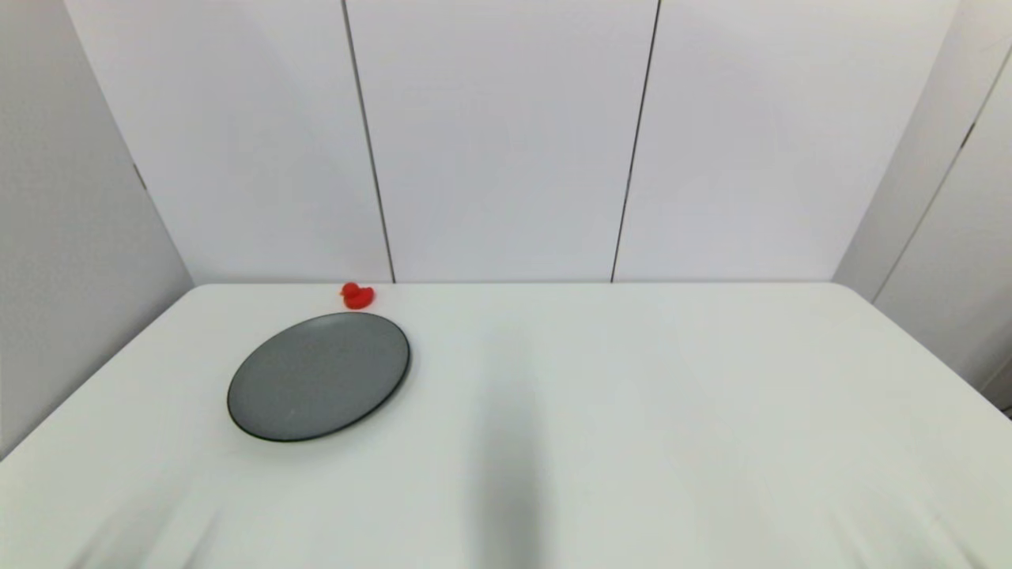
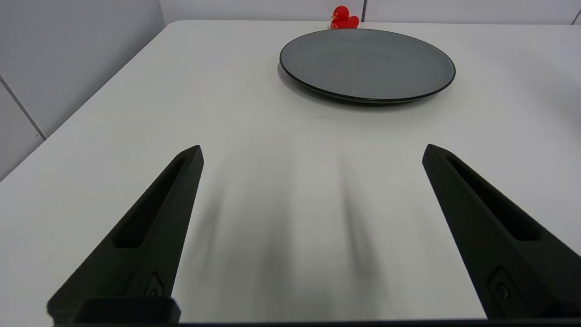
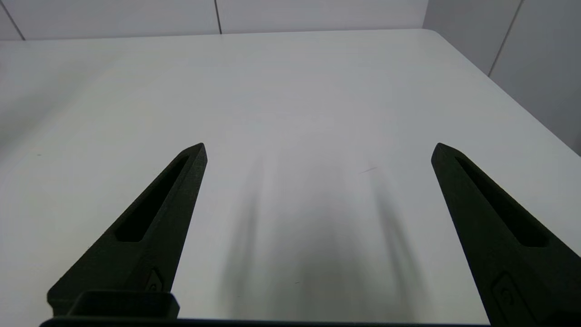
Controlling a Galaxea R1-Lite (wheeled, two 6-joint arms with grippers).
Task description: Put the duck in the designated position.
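Note:
The tiny red duck (image 1: 357,295) stands upright on the white table at its far edge, just behind the grey plate (image 1: 319,375). In the left wrist view the duck (image 2: 344,18) shows beyond the plate (image 2: 366,64), which holds nothing. My left gripper (image 2: 312,152) is open over the near part of the table, well short of the plate. My right gripper (image 3: 319,150) is open too, over bare table on the right side. Neither arm shows in the head view.
The white table (image 1: 632,395) ends at a white panelled wall (image 1: 506,142) right behind the duck. Its left edge (image 2: 91,95) runs close to a grey side wall. A rounded far right corner (image 3: 435,36) shows in the right wrist view.

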